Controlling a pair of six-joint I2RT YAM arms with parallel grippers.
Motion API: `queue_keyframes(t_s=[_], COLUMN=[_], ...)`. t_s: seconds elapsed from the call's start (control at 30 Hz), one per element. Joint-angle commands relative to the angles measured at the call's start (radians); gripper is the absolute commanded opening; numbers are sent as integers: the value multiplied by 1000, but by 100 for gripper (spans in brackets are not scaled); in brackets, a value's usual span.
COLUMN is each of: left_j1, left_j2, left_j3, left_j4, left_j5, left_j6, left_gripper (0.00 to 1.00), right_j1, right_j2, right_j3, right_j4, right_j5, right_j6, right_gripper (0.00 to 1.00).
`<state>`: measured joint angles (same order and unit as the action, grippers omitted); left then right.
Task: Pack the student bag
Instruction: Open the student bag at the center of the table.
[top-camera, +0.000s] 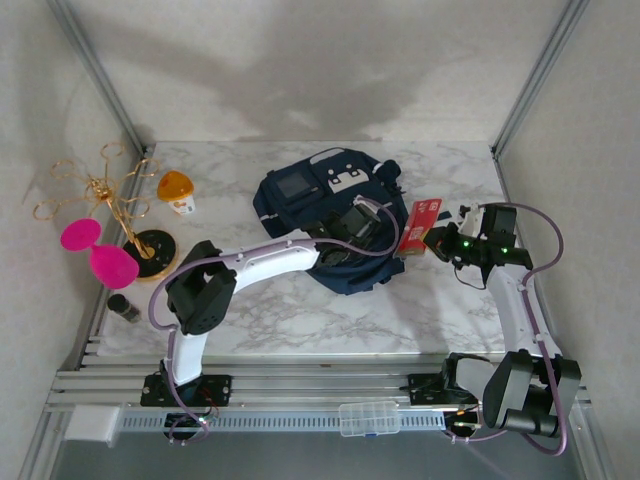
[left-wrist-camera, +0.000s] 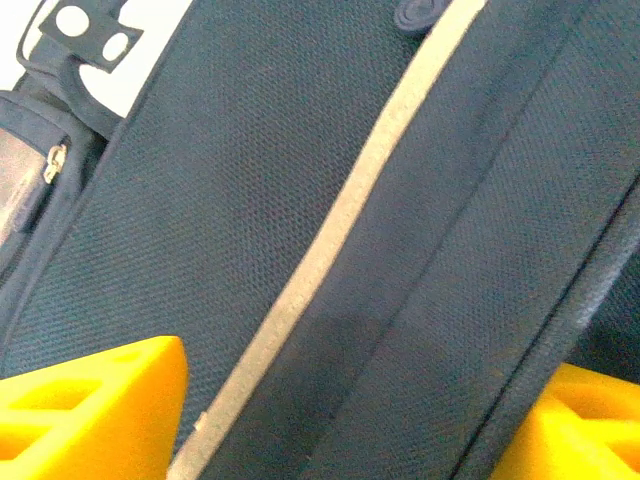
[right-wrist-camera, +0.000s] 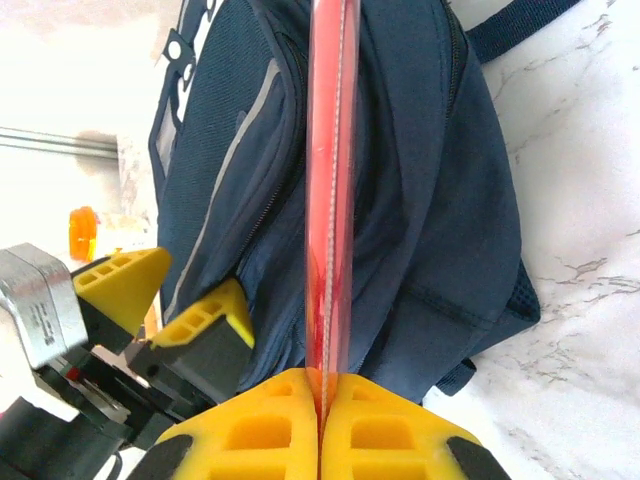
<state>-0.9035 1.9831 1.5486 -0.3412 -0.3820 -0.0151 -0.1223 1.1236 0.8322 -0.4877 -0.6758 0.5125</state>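
Top external is showing the student bag (top-camera: 290, 205) lying toward the back middle of the marble surface (top-camera: 300, 320). The left gripper (top-camera: 352, 225) is hanging over the bag's near half. The right gripper (top-camera: 437, 243) is waiting just to the bag's right, carrying a red flat pack (top-camera: 420, 227). This view is giving the overall layout and how closely the two arms are working, which the wrist views are not.

Left wrist is looking at a slant onto the bag's navy fabric and its pale trim stripe (left-wrist-camera: 350, 220). The yellow fingers (left-wrist-camera: 90, 400) are standing spread, pinching nothing I can make out.

Right wrist is showing its own fingers (right-wrist-camera: 260, 430) clenched on the pack, which is pointing edge-on over the bag. It is also giving a side look at the left gripper (right-wrist-camera: 195, 285), released beside the bag's edge. No open mouth is showing.

I judge the risk as this: with nothing holding the fabric apart, the pack's edge may be catching on the cloth and shoving the bag, or the arms may be bumping each other.
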Motion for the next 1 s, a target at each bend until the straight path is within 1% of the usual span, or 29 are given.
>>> queue_keyframes(t_s=[0.0, 0.07, 0.2, 0.27, 0.3, 0.37, 0.4, 0.43, 0.47, 0.57, 0.7, 0.77, 0.87, 0.97], left_j1=[48, 65, 78, 85, 86, 86, 86, 84, 82, 70, 34, 18, -3, -31], left_j2=[-22, -28, -47, -54, -56, -52, -53, -59, -67, -101, -176, -216, -266, -295], left_j3=[22, 20, 20, 20, 20, 36, 45, 50, 53, 51, -3, -31, -70, -97], left_j4=[5, 0, -10, -4, 1, -6, -10, -12, -12, -29, -4, 7, 17, 15], left_j5=[-21, 9, 52, 78, 82, 80, 80, 81, 78, 72, 56, 35, 60, 56], left_j6=[5, -2, 0, -13, -19, -31, -42, -53, -68, -131, -223, -290, -359, -404], left_gripper=[65, 59, 52, 45, 39, 19, 12, 6, 3, 0, 0, 0, 0, 0], right_j1=[-6, -6, -5, -1, 5, 15, 20, 28, 39, 71, 128, 153, 201, 262], right_j2=[-22, -19, -10, -8, -8, -3, 0, 3, 4, 12, 43, 72, 122, 164], right_j3=[2, -1, 9, -5, -15, -32, -38, -47, -59, -96, -134, -151, -157, -108], right_j4=[23, 25, 23, 47, 64, 100, 115, 134, 163, 245, 393, 481, 659, 686], right_j5=[-43, -66, -98, -133, -146, -168, -178, -185, -194, -210, -216, -190, -151, -66], right_j6=[4, 6, 3, 21, 36, 72, 85, 106, 131, 209, 325, 412, 550, 586], right_gripper=[0, 0, 0, 0, 0, 0, 0, 0, 0, 0, 0, 0, 0, 0])
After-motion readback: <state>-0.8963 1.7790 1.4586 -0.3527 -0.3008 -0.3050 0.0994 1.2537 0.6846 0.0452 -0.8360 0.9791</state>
